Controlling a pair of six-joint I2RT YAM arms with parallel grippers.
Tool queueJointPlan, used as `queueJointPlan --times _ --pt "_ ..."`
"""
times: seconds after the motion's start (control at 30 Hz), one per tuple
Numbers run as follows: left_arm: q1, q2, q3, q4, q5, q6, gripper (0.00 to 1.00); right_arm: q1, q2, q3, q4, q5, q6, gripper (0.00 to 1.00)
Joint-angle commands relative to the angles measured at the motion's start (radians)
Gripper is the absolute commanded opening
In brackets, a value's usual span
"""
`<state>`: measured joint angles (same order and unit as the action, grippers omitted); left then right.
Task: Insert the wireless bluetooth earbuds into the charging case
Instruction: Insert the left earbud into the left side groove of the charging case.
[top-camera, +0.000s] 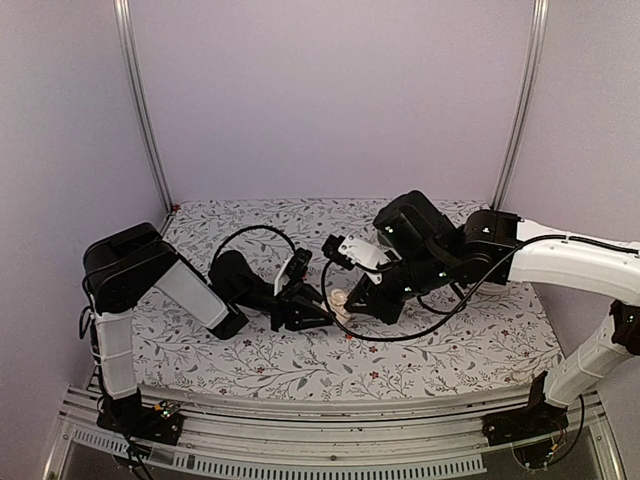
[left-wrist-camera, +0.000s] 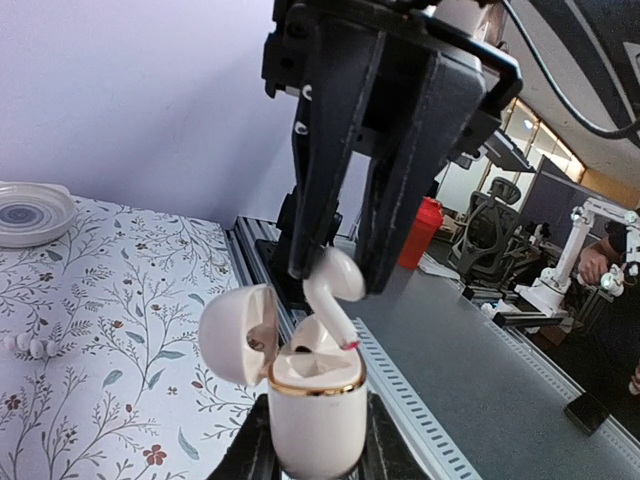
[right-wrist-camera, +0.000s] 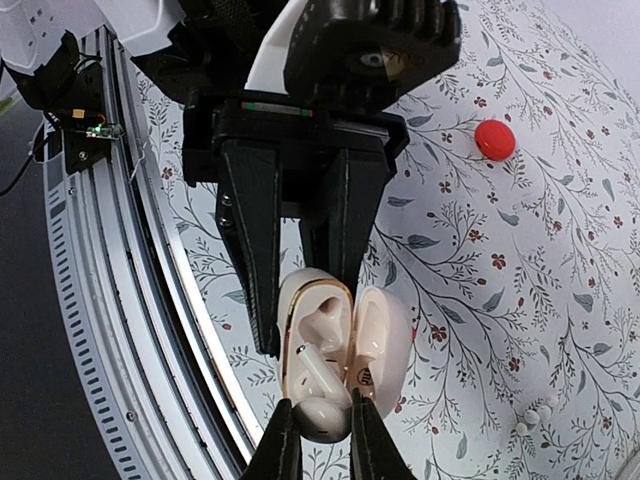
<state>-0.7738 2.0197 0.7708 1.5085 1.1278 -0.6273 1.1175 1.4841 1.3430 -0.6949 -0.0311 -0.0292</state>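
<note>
a floral-print surface (top-camera: 460, 350) lies between lilac walls (top-camera: 330, 100). the left gripper (left-wrist-camera: 318, 430) has its jaws clamped on the charging case (right-wrist-camera: 322, 318), lid (left-wrist-camera: 235, 335) swung open. directly over the case, the right gripper (right-wrist-camera: 320, 420) pinches one earbud (left-wrist-camera: 335, 285) in its jaws, stem pointing at the case's top.

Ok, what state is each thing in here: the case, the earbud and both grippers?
charging case: lid open, clamped between the left gripper's fingers.
earbud: stem pointing down at the case, head above the rim, not seated.
left gripper: shut on the charging case.
right gripper: shut on the earbud.
</note>
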Motion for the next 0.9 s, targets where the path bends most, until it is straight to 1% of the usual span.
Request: queueJointPlan --times 0.0,0.2,0.27,0.87 --pt "0.003 -0.036 -0.01 0.128 0.045 0.046 0.0 0.007 0.004 0.031 -0.034 0.047 -0.02 0.09" --pt "-0.008 -0.061 0.0 0.007 0.049 0.128 0.0 0.014 0.022 0.045 -0.045 0.053 -0.027 0.1" --pt "-0.008 -0.081 0.003 -0.007 0.051 0.135 0.0 0.021 0.03 0.051 -0.045 0.057 -0.033 0.09" --pt "-0.02 -0.087 0.028 -0.12 0.064 0.167 0.0 0.045 0.068 0.091 -0.064 0.116 -0.06 0.09"
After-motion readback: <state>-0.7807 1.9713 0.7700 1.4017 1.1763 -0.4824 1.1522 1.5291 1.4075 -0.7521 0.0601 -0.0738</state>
